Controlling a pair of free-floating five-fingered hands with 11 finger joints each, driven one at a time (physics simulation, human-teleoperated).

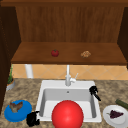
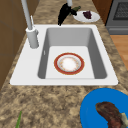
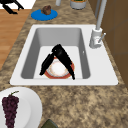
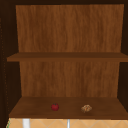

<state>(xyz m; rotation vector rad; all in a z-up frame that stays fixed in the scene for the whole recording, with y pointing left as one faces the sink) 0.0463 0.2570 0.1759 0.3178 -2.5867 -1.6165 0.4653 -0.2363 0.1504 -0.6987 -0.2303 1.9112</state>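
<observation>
Red bowl (image 2: 69, 63) in the sink basin (image 2: 52, 37), standing upright on the basin floor near the middle; red-orange rim, pale whitish inside as seen from the left side view; a big red round shape (image 1: 67, 114) in the front view, close to the camera. Right hand (image 1: 94, 91) up in the air over the sink's right edge, fingers straight and spread downward, released, grasping nothing; in the right side view (image 3: 59, 59) in front of the bowl, overlapping it in the picture, contact impossible to tell. From the left side view (image 2: 64, 13), same hand above the far rim of the sink, near the white plate (image 2: 93, 18) with grapes (image 2: 87, 14). Left hand (image 1: 33, 118) low at the sink's front left corner, just beside the blue plate (image 1: 22, 113) with a brown piece of meat (image 1: 16, 106); fingers there too unclear to tell. Faucet (image 1: 68, 77) behind the basin. On the lower cabinet shelf (image 4: 35, 107), a red apple (image 4: 55, 107) and a brownish walnut-like lump (image 4: 86, 108), well apart
</observation>
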